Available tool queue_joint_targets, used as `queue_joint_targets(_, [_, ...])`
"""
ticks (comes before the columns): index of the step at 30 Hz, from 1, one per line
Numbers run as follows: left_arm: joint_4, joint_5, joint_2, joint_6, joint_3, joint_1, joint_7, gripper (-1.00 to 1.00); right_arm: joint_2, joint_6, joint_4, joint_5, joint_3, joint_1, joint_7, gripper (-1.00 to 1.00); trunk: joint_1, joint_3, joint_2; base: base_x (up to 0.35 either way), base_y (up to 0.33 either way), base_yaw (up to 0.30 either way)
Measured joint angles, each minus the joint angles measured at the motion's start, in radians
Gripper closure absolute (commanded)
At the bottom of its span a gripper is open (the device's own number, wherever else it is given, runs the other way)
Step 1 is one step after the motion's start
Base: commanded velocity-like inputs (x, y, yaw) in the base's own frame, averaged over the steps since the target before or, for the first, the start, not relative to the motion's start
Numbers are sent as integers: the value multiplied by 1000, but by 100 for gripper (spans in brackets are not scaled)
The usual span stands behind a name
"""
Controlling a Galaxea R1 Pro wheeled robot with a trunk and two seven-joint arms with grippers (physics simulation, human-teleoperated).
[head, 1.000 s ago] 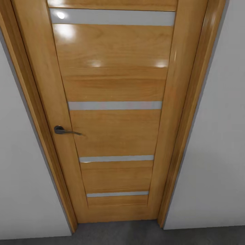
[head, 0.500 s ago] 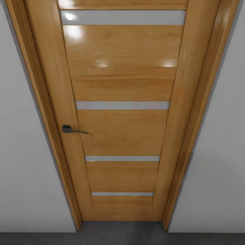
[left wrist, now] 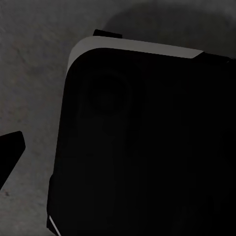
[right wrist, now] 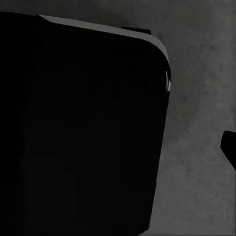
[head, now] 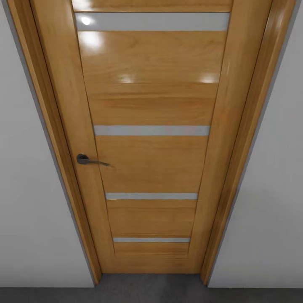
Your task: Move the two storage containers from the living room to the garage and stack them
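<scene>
Head view faces a closed orange-wood door [head: 151, 139] with pale stripes, dark handle [head: 86, 160] on its left, white walls [head: 29, 202] either side, grey floor [head: 147, 290] near. Wrist views: dark robot body [left wrist: 147, 142] over concrete; finger state of both grippers cannot be judged.

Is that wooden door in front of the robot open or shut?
Shut: the door sits flush inside its frame, with no gap showing, and its handle lies level.

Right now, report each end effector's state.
Left end effector: cannot be told; one dark tip over grey floor.
Right end effector: cannot be told.
</scene>
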Motion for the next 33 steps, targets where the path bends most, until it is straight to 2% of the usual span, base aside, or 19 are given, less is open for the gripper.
queue_joint_targets(2, [0, 0, 0, 0, 1, 0, 0, -100, 0, -3, -13, 2, -2, 0, 0, -100, 0, 0, 0, 0, 0, 0])
queue_joint_targets(4, [0, 0, -2, 0, 1, 0, 0, -100, 3, 29, -218, 2, -1, -1, 2, -100, 0, 0, 0, 0, 0, 0])
queue_joint_targets(7, [0, -1, -4, 0, 1, 0, 0, -100, 9, 107, -354, 0, 0, -1, 6, -100, 0, 0, 0, 0, 0, 0])
queue_joint_targets(8, [0, -1, -4, 0, 1, 0, 0, -100, 34, 177, -463, 0, 1, -1, 8, -100, 0, 0, 0, 0, 0, 0])
queue_joint_targets(10, [0, -1, -3, 0, 1, 0, 0, -100, 46, 214, -543, 1, 1, -1, 8, -100, 0, 0, 0, 0, 0, 0])
queue_joint_targets(11, [0, -1, -3, 0, 1, 0, 0, -100, 56, 263, -631, 4, 1, -2, 9, -100, 0, 0, 0, 0, 0, 0])
queue_joint_targets(16, [-1, -1, -3, 0, 1, 0, 0, -100, 66, 369, -836, 24, 2, -5, 9, -100, 0, 0, 0, 0, 0, 0])
queue_joint_targets(17, [-1, -2, -3, 0, 1, 0, 0, -100, 67, 410, -895, 30, 1, -18, 10, -100, 0, 0, 0, 0, 0, 0])
queue_joint_targets(20, [-1, -2, -2, 0, 1, 0, 0, -100, 69, 463, -948, 32, 1, -60, 10, -100, 0, 0, 0, 0, 0, 0])
queue_joint_targets(25, [-1, -2, -2, 0, 0, 0, -1, -100, 80, 548, -965, 29, 0, -186, 10, -100, 0, 0, 0, 0, 0, 0])
queue_joint_targets(26, [-1, -2, -2, 0, -1, 0, -1, -100, 89, 571, -966, 28, 0, -223, 10, -100, 0, 0, 0, 0, 0, 0])
queue_joint_targets(28, [-1, -2, -2, 0, -1, 0, -1, -100, 103, 597, -967, 28, 0, -263, 10, -100, 0, 0, 0, 0, 0, 0])
queue_joint_targets(29, [-1, -2, -2, 0, -1, 0, -1, -100, 121, 623, -968, 27, 0, -296, 8, -100, 0, 0, 0, 0, 0, 0])
queue_joint_targets(30, [-1, -2, -2, 0, -2, 0, -1, -100, 160, 667, -968, 28, 0, -351, 2, -100, 0, 0, 0, 0, 0, 0])
queue_joint_targets(31, [-1, -2, -2, 0, -2, 0, -1, -100, 172, 676, -968, 31, 0, -368, 0, -100, 0, 0, 0, 0, 0, 0])
queue_joint_targets(33, [-1, -2, -2, 0, -2, 0, -1, -100, 176, 692, -968, 33, 1, -402, -3, -100, 0, 0, 0, 0, 0, 0])
